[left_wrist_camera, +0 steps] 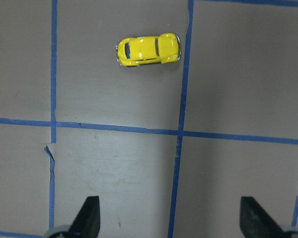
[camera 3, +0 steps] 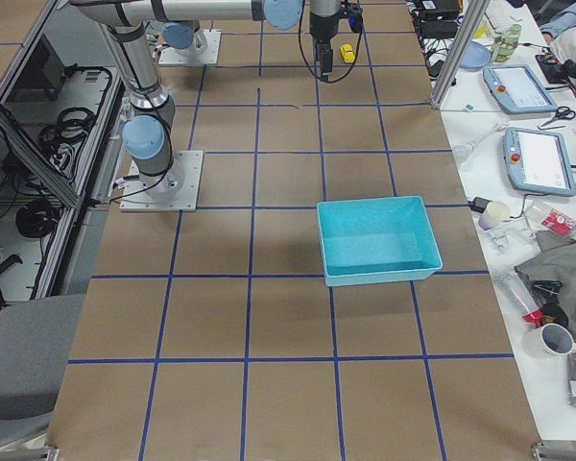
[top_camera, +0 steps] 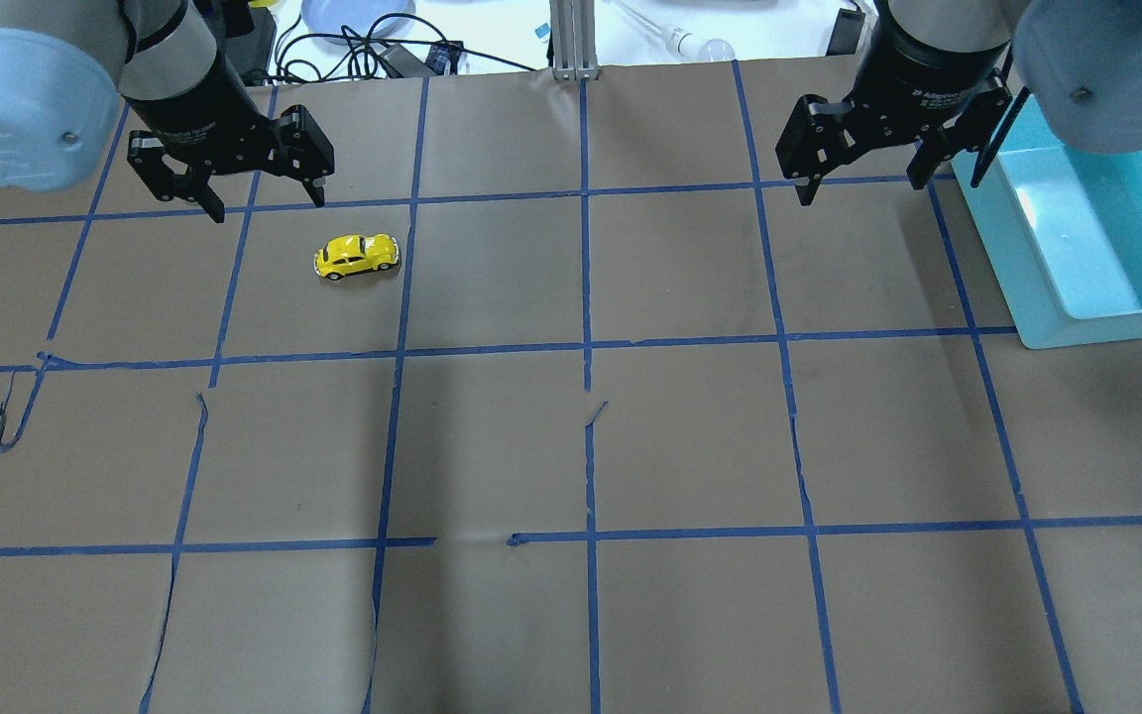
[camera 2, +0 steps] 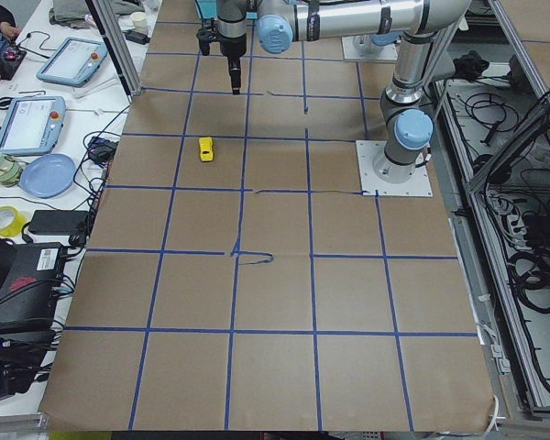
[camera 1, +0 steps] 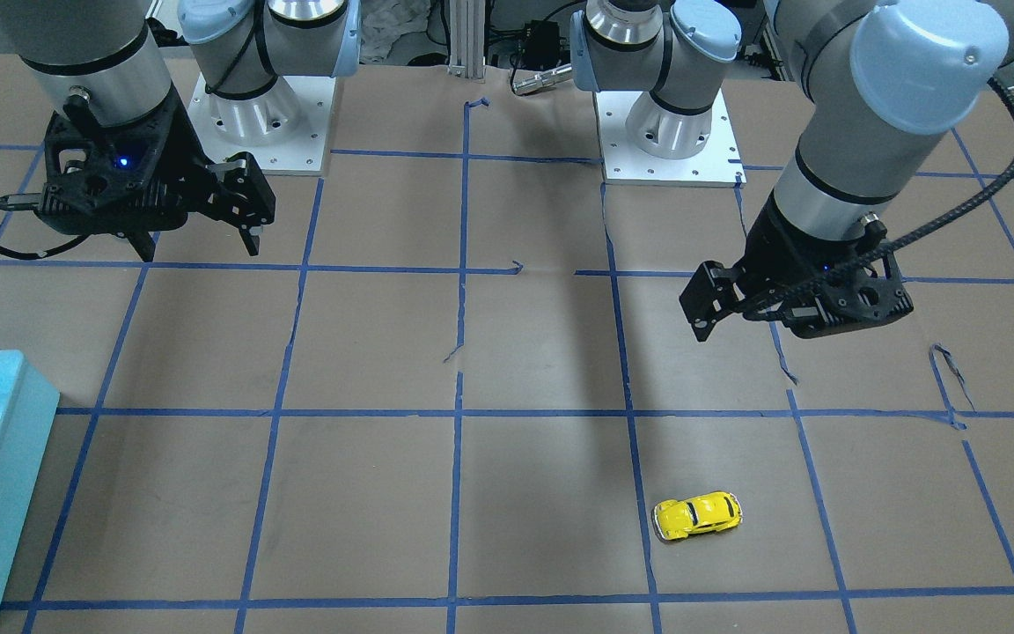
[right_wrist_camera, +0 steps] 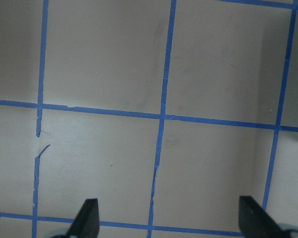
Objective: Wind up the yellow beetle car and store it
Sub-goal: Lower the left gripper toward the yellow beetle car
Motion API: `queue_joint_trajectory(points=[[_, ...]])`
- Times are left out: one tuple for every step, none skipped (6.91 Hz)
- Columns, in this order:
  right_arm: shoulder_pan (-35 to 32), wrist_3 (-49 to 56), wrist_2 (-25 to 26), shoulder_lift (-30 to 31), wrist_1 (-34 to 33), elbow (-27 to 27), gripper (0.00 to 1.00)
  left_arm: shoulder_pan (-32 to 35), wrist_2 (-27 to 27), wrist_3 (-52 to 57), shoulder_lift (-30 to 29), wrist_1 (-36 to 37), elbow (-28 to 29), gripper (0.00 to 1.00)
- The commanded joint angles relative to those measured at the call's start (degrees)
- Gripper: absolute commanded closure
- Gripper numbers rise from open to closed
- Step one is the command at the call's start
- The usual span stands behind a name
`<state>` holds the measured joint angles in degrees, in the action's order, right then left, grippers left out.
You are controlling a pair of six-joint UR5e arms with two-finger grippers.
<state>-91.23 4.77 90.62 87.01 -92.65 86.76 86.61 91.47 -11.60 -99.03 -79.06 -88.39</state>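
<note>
Overhead: car on its wheels on counter, untouched, just at 4 o'clock of left tool. Left tool spread wide, empty, hung above, likely poised to drop onto the car for the wind-up. Right tool likewise spread and empty, parked by bin at its 4 o'clock, probably to keep the storing trip short.

Left wrist: car near 12 o'clock, ahead of both fingertips, not yet between them.

Right wrist: bare counter, bin edge at 3 o'clock.

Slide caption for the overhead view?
Left gripper and right gripper, both open, hover over the taped table; yellow beetle car sits near the left, teal bin beside the right.
</note>
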Motion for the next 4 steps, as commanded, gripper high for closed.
queue_joint_trajectory(points=[[0.0,0.1,0.0,0.0,0.0,0.0,0.00,-0.3,0.0,-13.6,-2.8,8.5,-2.0,0.00],[0.2,-0.7,0.1,-0.1,-0.2,0.1,0.00,-0.3,0.3,-16.0,-4.4,20.2,-2.7,0.00],[0.4,-0.7,0.1,-0.1,-0.1,0.1,0.00,-0.6,0.5,-28.5,-6.5,21.0,-4.3,0.00],[0.4,-0.7,0.2,-0.1,-0.7,0.1,0.00,-0.7,0.6,-40.9,-8.6,21.1,-6.9,0.00]])
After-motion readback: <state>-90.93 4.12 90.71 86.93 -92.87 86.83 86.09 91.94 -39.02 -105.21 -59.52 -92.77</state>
